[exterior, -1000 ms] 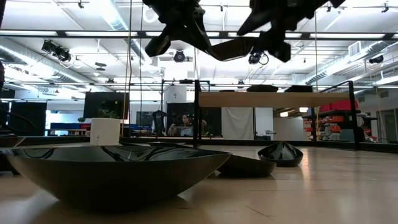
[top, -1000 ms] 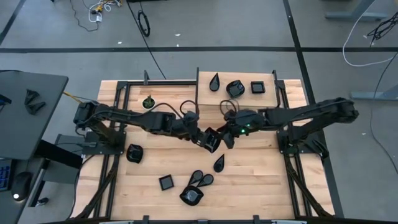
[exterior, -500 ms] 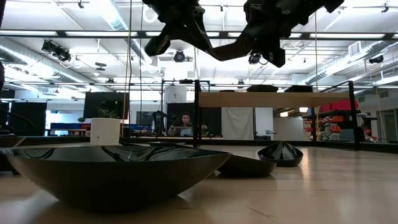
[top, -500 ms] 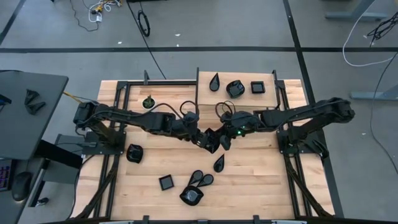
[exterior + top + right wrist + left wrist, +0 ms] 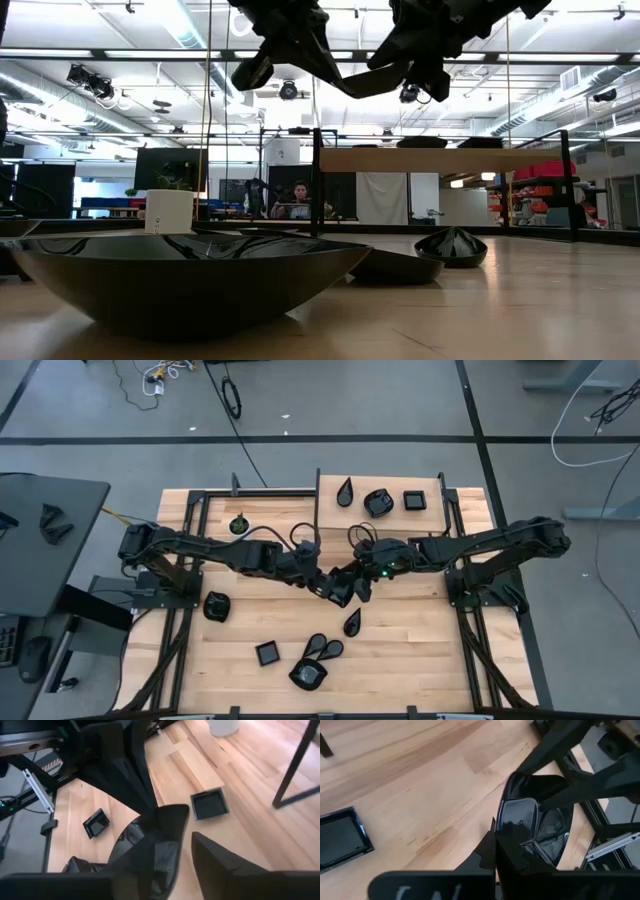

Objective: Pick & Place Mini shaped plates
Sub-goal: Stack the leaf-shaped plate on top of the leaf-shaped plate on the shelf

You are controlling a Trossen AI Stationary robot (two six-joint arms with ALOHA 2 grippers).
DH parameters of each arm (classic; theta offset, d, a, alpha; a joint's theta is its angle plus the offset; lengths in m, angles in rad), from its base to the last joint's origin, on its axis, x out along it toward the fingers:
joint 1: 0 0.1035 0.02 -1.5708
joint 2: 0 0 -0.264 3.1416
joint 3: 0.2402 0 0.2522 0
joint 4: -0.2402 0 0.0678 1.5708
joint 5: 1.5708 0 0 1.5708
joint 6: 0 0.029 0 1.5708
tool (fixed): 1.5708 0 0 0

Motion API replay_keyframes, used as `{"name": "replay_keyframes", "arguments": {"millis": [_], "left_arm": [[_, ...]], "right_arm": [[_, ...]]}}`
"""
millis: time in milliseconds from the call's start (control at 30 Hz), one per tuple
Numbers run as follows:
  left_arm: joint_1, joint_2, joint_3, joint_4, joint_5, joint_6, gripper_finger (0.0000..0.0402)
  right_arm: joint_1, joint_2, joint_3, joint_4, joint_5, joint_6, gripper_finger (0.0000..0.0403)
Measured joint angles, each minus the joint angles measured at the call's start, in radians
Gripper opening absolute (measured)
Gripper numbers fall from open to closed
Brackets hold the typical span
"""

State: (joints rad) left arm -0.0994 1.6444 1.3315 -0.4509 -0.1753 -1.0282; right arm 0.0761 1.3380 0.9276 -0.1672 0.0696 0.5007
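Since a second ago the right gripper [image 5: 352, 584] has slid in toward the table's middle and now meets the left gripper [image 5: 330, 586] there, both raised off the wood. Left fingers [image 5: 517, 827] are clamped shut on the rim of a held plate [image 5: 547, 822], a glossy black dish with rounded corners and a shallow, mirror-like bowl. Right fingers [image 5: 220, 865] stand parted on either side of that same plate's opposite edge; whether they press it cannot be told.

Below them a teardrop plate [image 5: 352, 624] lies on the bare wood. Nearer the front edge sit a small square plate [image 5: 267, 654], two overlapping teardrops [image 5: 322, 648] and a rounded dish [image 5: 309, 676]; another rounded one [image 5: 216, 606] lies by the left arm's base. At the back three more plates [image 5: 378, 500] stand in a row: teardrop, rounded, square.
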Motion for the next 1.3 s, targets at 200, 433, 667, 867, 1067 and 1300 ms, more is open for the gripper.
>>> {"name": "replay_keyframes", "arguments": {"millis": [200,433,667,867,1067,1300], "left_arm": [[0.000,0.000,0.000,-0.045,0.007,-0.008,0.0002],[0.000,0.000,0.000,-0.053,0.008,-0.008,0.0002],[0.000,0.000,0.000,-0.051,0.008,-0.009,0.0002],[-0.001,0.000,0.000,-0.035,-0.002,-0.010,0.0002],[0.001,0.000,-0.001,-0.028,-0.005,-0.009,0.0002],[0.002,0.000,-0.001,0.041,-0.015,0.043,0.0036]], "right_arm": [[0.004,-0.001,0.000,-0.019,0.029,-0.053,0.0144],[0.007,-0.001,0.000,-0.028,0.035,-0.123,0.0099],[0.007,-0.001,0.000,-0.028,0.035,-0.171,0.0051],[0.006,-0.001,0.000,-0.033,0.031,-0.181,0.0005],[0.006,-0.001,-0.020,-0.043,0.025,-0.141,0.0003],[0.015,0.000,-0.130,-0.014,0.019,0.033,0.0001]]}}
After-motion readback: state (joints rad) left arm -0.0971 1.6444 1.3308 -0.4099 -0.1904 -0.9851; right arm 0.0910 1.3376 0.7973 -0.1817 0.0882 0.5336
